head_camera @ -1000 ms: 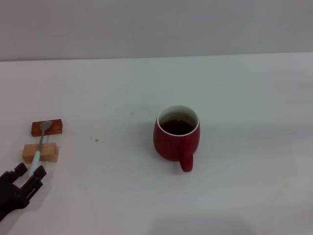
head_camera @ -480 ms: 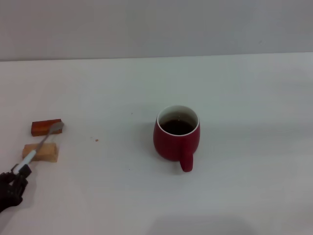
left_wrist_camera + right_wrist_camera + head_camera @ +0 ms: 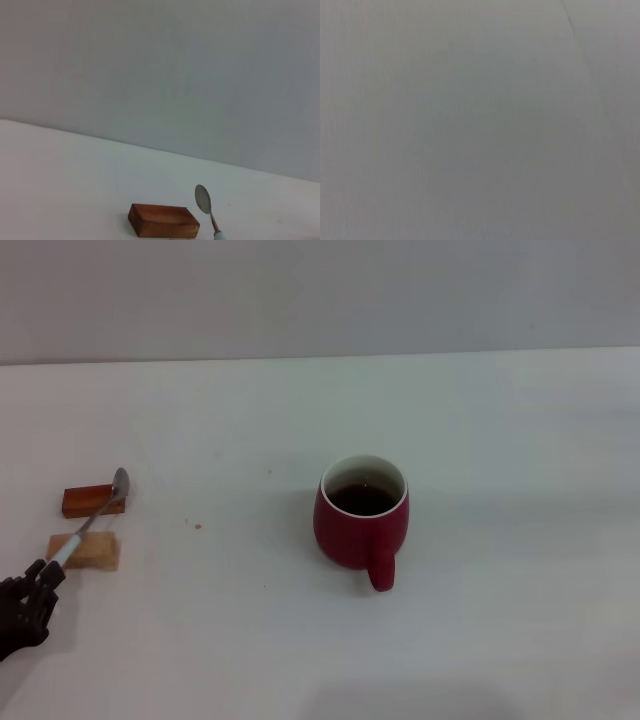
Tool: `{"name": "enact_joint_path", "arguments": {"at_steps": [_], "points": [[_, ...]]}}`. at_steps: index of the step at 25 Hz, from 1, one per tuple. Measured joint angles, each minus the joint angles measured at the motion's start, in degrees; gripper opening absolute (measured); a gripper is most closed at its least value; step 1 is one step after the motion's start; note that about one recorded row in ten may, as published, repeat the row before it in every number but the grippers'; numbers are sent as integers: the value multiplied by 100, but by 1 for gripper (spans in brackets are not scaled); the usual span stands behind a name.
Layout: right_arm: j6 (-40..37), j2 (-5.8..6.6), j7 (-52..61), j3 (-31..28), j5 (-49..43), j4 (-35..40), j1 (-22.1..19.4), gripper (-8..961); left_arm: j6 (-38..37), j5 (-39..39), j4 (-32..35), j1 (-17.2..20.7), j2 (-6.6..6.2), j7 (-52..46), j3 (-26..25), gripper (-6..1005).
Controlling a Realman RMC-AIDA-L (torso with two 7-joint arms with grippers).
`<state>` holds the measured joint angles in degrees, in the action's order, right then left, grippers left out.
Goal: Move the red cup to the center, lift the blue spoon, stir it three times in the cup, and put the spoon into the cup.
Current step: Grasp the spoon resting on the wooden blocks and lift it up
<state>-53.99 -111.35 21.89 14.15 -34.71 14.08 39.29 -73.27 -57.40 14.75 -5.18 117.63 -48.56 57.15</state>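
The red cup [image 3: 362, 522] stands near the middle of the white table [image 3: 500, 440], its handle toward me and dark liquid inside. My left gripper [image 3: 35, 585] at the lower left is shut on the pale handle end of the blue spoon [image 3: 92, 515]. The spoon is tilted up, its grey bowl raised above the red-brown block [image 3: 88, 501]. In the left wrist view the spoon's bowl [image 3: 203, 199] stands up beside that block [image 3: 164, 221]. My right gripper is out of view.
A light wooden block [image 3: 90, 552] lies just in front of the red-brown one, under the spoon's handle. A small speck [image 3: 197, 526] lies on the table between the blocks and the cup. The right wrist view shows only plain grey.
My left gripper closed on the spoon's handle and raised it. The spoon's bowl has lifted off the red-brown block and now points up and away.
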Motion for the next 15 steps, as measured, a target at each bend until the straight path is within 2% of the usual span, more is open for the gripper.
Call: {"name": "enact_joint_path", "arguments": {"at_steps": [9,15], "points": [[18,0,0,0,0,-14,7,483,-87,7,13,-36,-27,5,-51,137],[-7,-10,0,0,0,-84,4,482,-484,21,153,-49,-46,-222,-413,138]]}}
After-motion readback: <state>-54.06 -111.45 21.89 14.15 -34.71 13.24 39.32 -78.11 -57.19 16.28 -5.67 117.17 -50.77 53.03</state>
